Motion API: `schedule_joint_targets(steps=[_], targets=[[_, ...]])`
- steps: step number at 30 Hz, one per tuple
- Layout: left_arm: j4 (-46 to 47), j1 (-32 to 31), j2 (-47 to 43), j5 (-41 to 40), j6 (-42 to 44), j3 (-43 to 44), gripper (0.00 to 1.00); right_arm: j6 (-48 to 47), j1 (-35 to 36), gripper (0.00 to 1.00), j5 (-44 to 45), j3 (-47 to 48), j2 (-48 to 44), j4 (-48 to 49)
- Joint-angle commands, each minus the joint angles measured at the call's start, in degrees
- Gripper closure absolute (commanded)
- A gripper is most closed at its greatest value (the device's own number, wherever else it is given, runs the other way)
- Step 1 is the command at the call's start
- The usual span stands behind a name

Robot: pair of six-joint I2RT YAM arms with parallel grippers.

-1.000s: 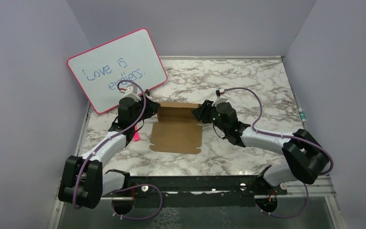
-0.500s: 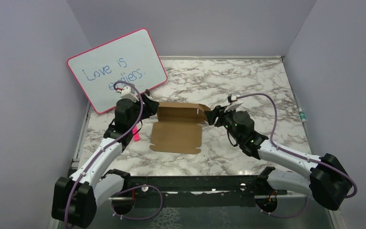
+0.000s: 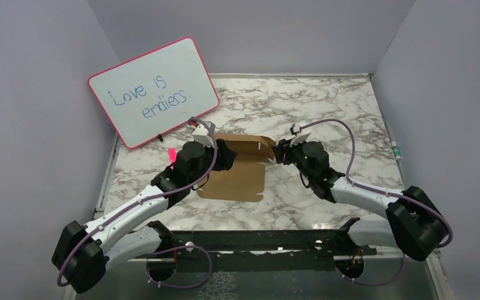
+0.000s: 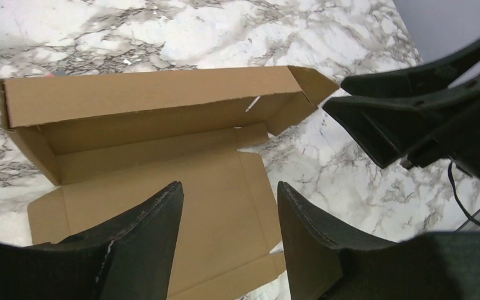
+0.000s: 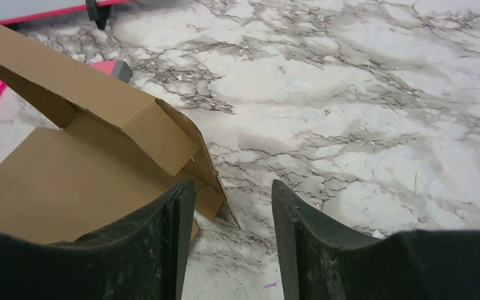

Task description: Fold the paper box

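The paper box [image 3: 242, 174] lies in the middle of the marble table [image 3: 331, 112], between the two arms, and it is only partly folded. Its long back wall stands up, and the flat brown floor panel lies open on the table toward the arms' bases. At each end of the back wall a short side flap is turned inward. In the left wrist view the paper box [image 4: 162, 156] shows its creases and a small notched tab near the right end of the wall. The left gripper [image 3: 224, 157] is over the left part of the box. Its jaws are apart and hold nothing, and in its own view the left gripper [image 4: 228, 190] has only the cardboard floor below the gap. The right gripper [image 3: 279, 153] is at the right end of the back wall, also with jaws apart and not clamped on anything. In the right wrist view the right gripper [image 5: 231, 187] is just beside the right side flap, whose lower corner reaches into the gap. I cannot tell if a finger touches it. A pink-framed whiteboard [image 3: 153, 90] with blue writing stands at the back left, and a pink marker [image 3: 172, 154] lies near the left arm.
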Motion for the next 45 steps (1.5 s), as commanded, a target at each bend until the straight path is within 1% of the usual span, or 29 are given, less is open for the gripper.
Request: schedule_joint_targets(steps=[1,3,6,9,16,18,20,23,25,29,34,45], targets=[[3.51,-4.61,1.20,-4.78,4.81,0.59,0.41,-3.99,-1.34,0.48,-7.30,-0.55,3.10,7.96],[6.15,-6.03,2.78,-4.81,5.74,-0.23,0.41,-4.70,-1.91,0.49,-8.27,-0.44,5.23,10.16],[9.42,-6.90,6.48,-4.45,5.83,-0.79,0.40,-5.21,-2.86,0.56,-8.01,0.20,8.09,12.09],[13.06,-7.91,10.35,-3.70,6.12,-0.99,0.40,-5.77,-3.17,0.62,-10.35,0.22,9.60,13.61],[20.19,-10.87,17.79,-4.87,10.81,-0.94,0.39,-7.31,-3.17,0.88,-15.92,-0.55,10.00,13.80],[23.05,-11.65,19.71,-5.51,12.32,-1.52,0.38,-9.54,-3.19,0.93,-16.94,-1.00,10.01,13.95],[25.98,-12.53,21.88,-6.30,14.12,-2.18,0.37,-10.29,-3.20,0.96,-18.48,-1.24,9.99,13.91],[30.53,-13.83,24.98,-8.36,16.55,-2.80,0.36,-10.80,-3.21,0.99,-20.96,-1.30,9.38,13.36],[33.72,-14.51,27.03,-9.29,18.26,-3.35,0.35,-11.11,-3.20,0.99,-22.72,-1.62,8.87,13.36],[37.24,-15.68,31.37,-11.25,21.03,-3.09,0.33,-12.50,-3.24,0.99,-25.00,-1.91,8.39,13.20],[39.02,-16.39,36.64,-14.66,21.03,-1.90,0.31,-13.53,-3.21,0.99,-27.41,-2.61,7.47,13.97],[44.05,-17.90,44.12,-19.44,23.24,-0.14,0.27,-13.67,-3.21,0.99,-29.62,-2.63,7.97,14.13]])
